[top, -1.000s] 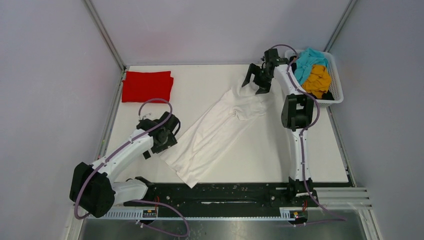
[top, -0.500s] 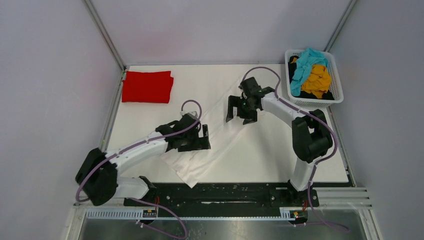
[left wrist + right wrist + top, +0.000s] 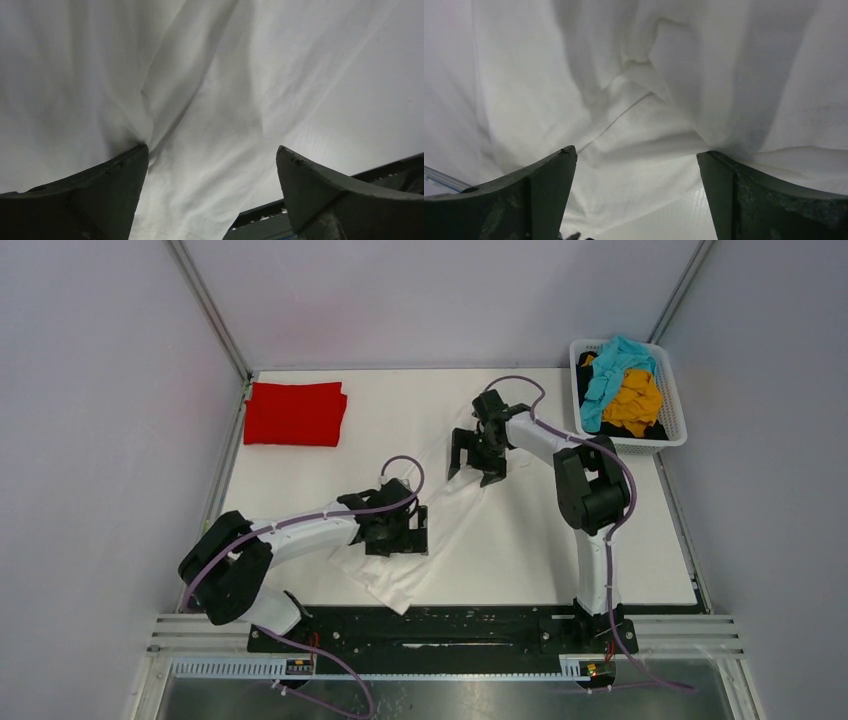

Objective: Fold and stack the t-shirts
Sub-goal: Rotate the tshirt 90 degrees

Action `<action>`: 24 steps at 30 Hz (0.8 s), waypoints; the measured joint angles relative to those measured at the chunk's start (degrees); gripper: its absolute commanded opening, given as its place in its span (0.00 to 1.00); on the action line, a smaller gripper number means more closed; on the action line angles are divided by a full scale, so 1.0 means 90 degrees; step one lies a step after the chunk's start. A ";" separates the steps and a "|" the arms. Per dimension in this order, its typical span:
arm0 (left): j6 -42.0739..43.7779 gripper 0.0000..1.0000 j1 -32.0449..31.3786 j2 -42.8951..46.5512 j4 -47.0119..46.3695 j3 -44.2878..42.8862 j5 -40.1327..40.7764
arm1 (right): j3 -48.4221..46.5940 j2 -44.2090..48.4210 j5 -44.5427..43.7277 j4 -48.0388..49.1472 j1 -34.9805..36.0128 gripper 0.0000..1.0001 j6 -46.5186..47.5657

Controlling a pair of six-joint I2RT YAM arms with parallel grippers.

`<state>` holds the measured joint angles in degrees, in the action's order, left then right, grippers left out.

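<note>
Diagonally across the white table (image 3: 620,540) lay the large white cotton t-shirt (image 3: 447,502), long axis near-left to far-right.
The left gripper (image 3: 404,536) hung over its near end, the right gripper (image 3: 474,460) over its far end, both with jaws spread wide, cloth between them, nothing pinched.

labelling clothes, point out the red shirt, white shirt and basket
red shirt (image 3: 295,414), top view, middle of the folded cloth
white shirt (image 3: 445,506), top view, its crumpled middle
basket (image 3: 635,447), top view, near wall
</note>
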<state>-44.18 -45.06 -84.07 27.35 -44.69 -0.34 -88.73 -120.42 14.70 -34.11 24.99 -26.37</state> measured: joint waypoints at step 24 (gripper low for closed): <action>-0.0925 0.99 -0.1362 -0.1928 -0.0799 -0.1987 -0.0816 | -0.5787 -0.3235 0.0119 -0.2283 -0.1052 0.99 0.0437</action>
<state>-52.51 -57.32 -101.43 20.16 -62.57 -7.68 -140.81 -149.53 15.77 -54.65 15.53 -22.44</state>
